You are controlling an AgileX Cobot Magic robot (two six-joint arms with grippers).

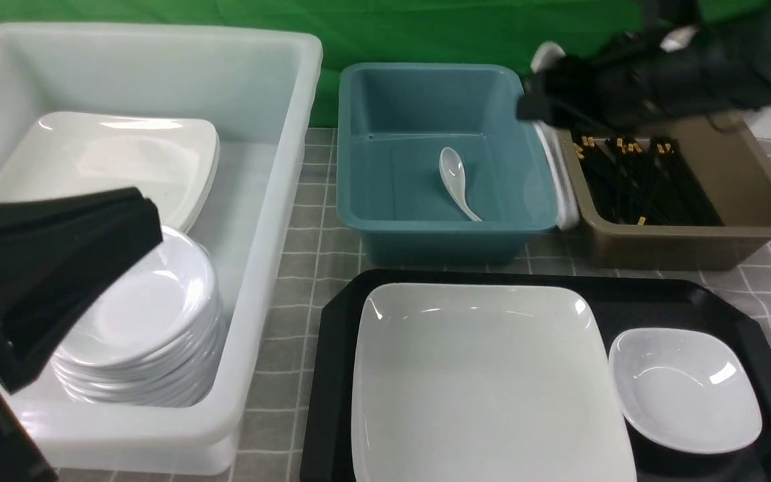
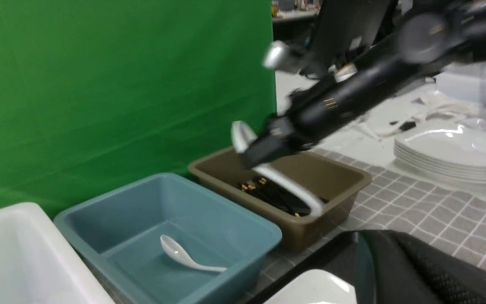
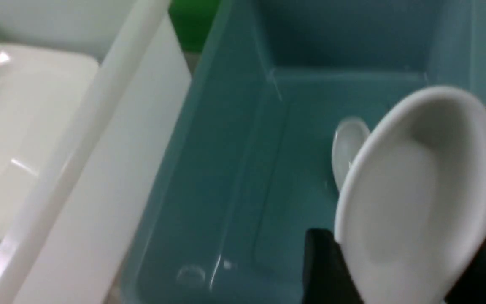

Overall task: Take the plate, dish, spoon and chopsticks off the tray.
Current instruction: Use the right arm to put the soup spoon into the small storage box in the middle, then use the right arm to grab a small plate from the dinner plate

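Right wrist view shows you the right gripper [image 3: 403, 274] pinching the spoon [image 3: 416, 190] above the teal tub [image 3: 226, 169], where a second spoon [image 3: 346, 147] lies. The plate [image 1: 486, 388] and dish [image 1: 683, 391] sit on the tray [image 1: 660, 301]. You can't tell how the left gripper [image 1: 138, 221] fingers are set.

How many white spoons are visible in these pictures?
2. One spoon lies on the floor of the teal tub. The second spoon is held in the air by the right gripper, near that tub's rim. More could be hidden.

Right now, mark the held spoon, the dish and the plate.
held spoon [image 3: 416, 194]: right wrist view, inside of its bowl.
dish [image 1: 687, 391]: front view, middle of its floor.
plate [image 1: 486, 388]: front view, middle of its floor.
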